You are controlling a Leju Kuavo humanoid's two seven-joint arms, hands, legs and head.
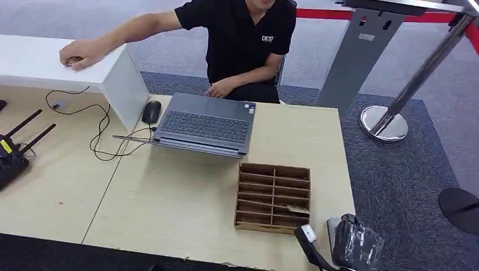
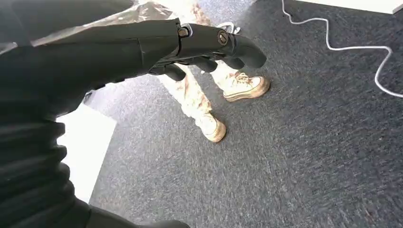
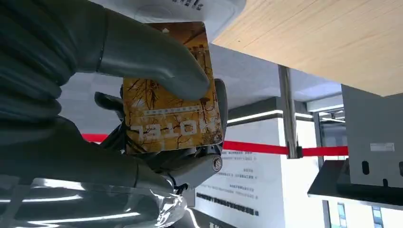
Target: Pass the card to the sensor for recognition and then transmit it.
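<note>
An orange-brown hotel card (image 3: pixel 173 111) is pinched in my right hand (image 3: pixel 95 95), with the thick grey thumb (image 3: pixel 157 64) pressed on its face and dark fingers behind it. The card's far edge is close against the white sensor (image 3: pixel 190 7), which lies on the wooden table. From the head view, my right hand (image 1: pixel 358 245) hovers at the table's near right corner, next to the pale grey sensor (image 1: pixel 333 227) and covering part of it. My left hand (image 2: pixel 199 47) hangs over grey carpet, fingers loosely stretched, holding nothing.
A wooden divided box (image 1: pixel 273 197) stands just left of the sensor, with one card (image 1: pixel 296 209) in a slot. Farther back are a laptop (image 1: pixel 206 124) and a mouse (image 1: pixel 151 111), with a seated person (image 1: pixel 243 39) behind. A stanchion base (image 1: pixel 384 123) is on the carpet to the right.
</note>
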